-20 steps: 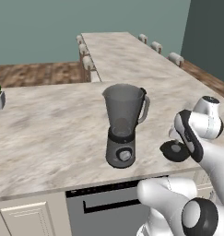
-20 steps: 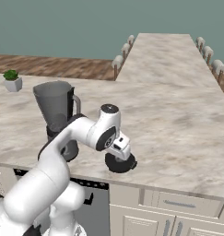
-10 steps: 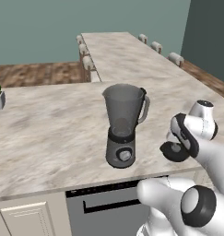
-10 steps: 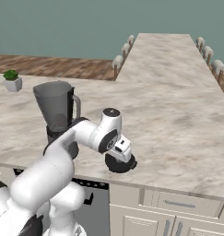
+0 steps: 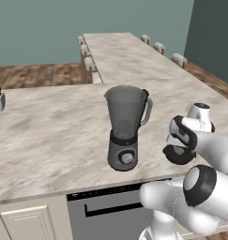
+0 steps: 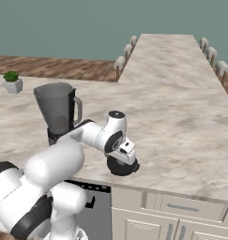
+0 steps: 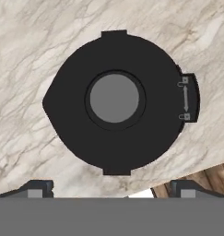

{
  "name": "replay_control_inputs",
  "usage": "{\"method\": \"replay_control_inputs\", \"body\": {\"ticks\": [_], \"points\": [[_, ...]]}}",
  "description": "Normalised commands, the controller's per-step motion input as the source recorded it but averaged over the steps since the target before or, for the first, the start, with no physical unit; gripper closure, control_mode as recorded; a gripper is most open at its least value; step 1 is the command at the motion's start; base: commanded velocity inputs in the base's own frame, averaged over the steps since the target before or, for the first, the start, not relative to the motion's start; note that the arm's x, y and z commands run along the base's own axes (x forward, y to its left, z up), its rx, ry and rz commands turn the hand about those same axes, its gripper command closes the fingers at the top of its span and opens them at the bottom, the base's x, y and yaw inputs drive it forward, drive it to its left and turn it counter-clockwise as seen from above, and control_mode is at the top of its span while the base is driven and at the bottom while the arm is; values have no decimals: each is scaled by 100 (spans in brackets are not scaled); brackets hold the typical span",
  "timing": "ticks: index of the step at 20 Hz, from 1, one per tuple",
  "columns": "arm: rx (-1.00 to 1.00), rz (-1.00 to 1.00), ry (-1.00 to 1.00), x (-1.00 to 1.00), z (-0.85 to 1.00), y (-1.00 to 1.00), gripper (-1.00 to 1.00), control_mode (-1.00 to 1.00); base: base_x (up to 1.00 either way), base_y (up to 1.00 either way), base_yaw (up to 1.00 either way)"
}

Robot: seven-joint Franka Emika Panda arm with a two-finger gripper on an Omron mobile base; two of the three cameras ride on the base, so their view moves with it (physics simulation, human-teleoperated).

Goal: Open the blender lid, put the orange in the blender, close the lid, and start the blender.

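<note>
Lid (image 7: 114, 103) lies flat on the surface (image 5: 49, 136) right of the blender (image 5: 126, 127); the open tool (image 7: 109, 186) should go down and grip it.

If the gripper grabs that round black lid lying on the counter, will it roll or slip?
The round black blender lid lies flat on the marble counter, so it probably won't roll. It looks rigid and thin, likely light. Its smooth rim may slip; the raised grey centre knob seems the safer hold for the open gripper.
</note>
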Motion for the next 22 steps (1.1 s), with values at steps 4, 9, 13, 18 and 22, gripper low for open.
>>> {"method": "replay_control_inputs", "body": {"ticks": [4, 9, 13, 18, 22], "points": [[0, 0, 2, 24, -24, -10, -100, -100, 0, 0, 0], [0, 0, 0, 18, -22, -1, -100, -100, 0, 0, 0], [0, 0, 0, 17, -20, -3, -100, -100, 0, 0, 0], [0, 0, 0, 14, -18, 0, -100, -100, 0, 0, 0], [0, 0, 0, 12, -17, 0, -100, -100, 0, 0, 0]]}}
